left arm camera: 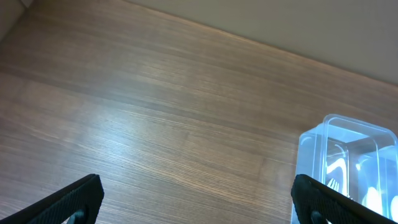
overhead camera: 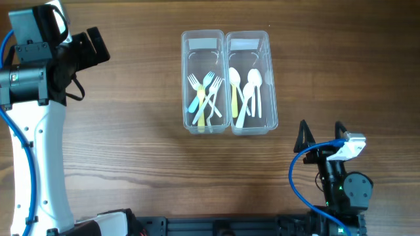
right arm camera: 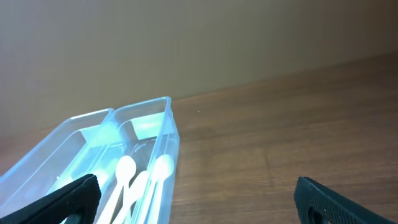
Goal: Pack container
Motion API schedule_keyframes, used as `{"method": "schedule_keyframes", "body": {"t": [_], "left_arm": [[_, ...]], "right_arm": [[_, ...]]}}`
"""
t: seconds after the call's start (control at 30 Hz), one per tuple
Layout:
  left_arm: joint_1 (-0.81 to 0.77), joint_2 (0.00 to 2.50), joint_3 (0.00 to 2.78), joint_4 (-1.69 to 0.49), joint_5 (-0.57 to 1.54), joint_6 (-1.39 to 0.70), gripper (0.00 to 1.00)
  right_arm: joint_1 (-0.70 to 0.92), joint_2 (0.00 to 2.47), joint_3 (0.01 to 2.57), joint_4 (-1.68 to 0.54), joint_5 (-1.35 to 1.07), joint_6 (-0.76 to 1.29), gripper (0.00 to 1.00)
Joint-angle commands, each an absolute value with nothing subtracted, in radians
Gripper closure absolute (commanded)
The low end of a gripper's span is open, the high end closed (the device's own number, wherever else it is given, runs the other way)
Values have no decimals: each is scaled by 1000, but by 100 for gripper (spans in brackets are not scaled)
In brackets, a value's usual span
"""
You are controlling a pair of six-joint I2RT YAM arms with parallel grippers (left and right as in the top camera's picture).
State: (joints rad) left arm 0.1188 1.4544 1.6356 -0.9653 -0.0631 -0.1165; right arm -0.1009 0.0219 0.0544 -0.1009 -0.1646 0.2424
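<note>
Two clear plastic containers stand side by side at the table's middle. The left container [overhead camera: 203,82] holds several plastic forks [overhead camera: 205,98]. The right container [overhead camera: 251,82] holds several spoons [overhead camera: 245,92]. My left gripper [overhead camera: 97,44] is open and empty at the far left, well away from the containers; its wrist view shows the containers' corner [left arm camera: 348,162]. My right gripper [overhead camera: 321,134] is open and empty, near the front right, just right of the spoon container. The right wrist view shows both containers [right arm camera: 106,162] and spoons [right arm camera: 140,180] to its left.
The table [overhead camera: 131,144] is bare wood around the containers. The left arm's white body [overhead camera: 33,151] runs along the left edge. The right arm's base [overhead camera: 341,190] sits at the front right.
</note>
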Motion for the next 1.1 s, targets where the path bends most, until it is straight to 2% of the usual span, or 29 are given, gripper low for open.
{"method": "schedule_keyframes", "body": {"t": [0.0,1.07], "left_arm": [[116,1454,1633,-963,-72,-115,0],[101,1414,1633,-963,-73,-115,0]], "right_arm": [[-98,6,50,-89,-180,262,0],[-99,7,50,-89,-181,263,0]]}}
